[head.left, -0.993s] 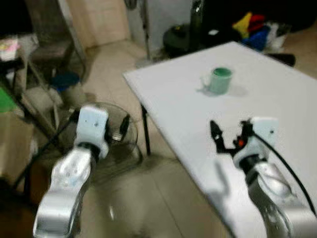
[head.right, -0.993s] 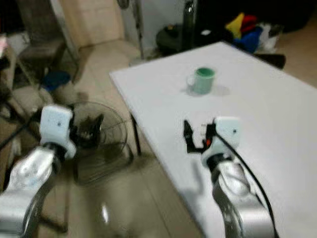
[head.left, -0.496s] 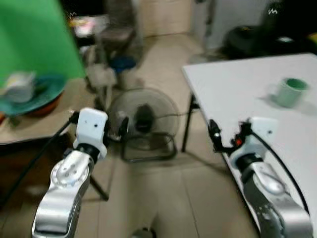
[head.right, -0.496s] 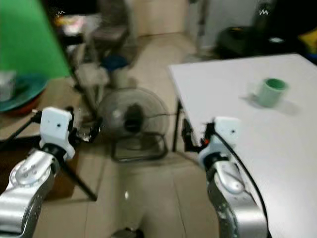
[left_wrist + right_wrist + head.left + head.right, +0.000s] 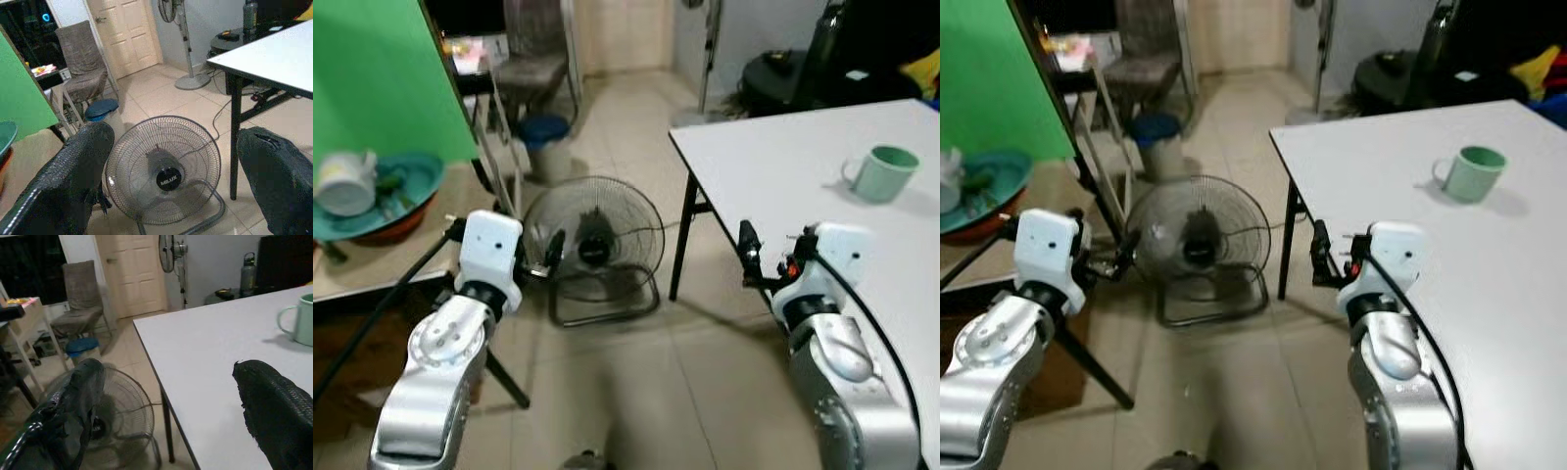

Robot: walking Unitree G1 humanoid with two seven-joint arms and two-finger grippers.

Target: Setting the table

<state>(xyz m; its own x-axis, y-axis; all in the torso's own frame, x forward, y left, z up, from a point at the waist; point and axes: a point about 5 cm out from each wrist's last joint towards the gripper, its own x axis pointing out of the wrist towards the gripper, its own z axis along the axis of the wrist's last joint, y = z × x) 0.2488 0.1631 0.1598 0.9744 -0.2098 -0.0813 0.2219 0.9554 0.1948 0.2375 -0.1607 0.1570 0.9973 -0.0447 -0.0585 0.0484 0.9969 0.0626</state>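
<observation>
- Fingers of both grippers stood spread and empty: the left gripper (image 5: 552, 257) hung at centre-left of the head view before a floor fan (image 5: 594, 238), and the right gripper (image 5: 766, 262) sat at the near edge of the white table (image 5: 773, 166).
- Only a green mug (image 5: 883, 173) stood on that table, at the upper right.
- More tableware, a pale cup (image 5: 344, 183) on a teal plate (image 5: 411, 186), lay on a side surface at the upper left.
- Judged step: fetching those dishes; doing it well meant turning fully toward them and steering the left arm clear of the fan.
- Against the earlier frames, the view had swung leftward, and blur had cleared.
</observation>
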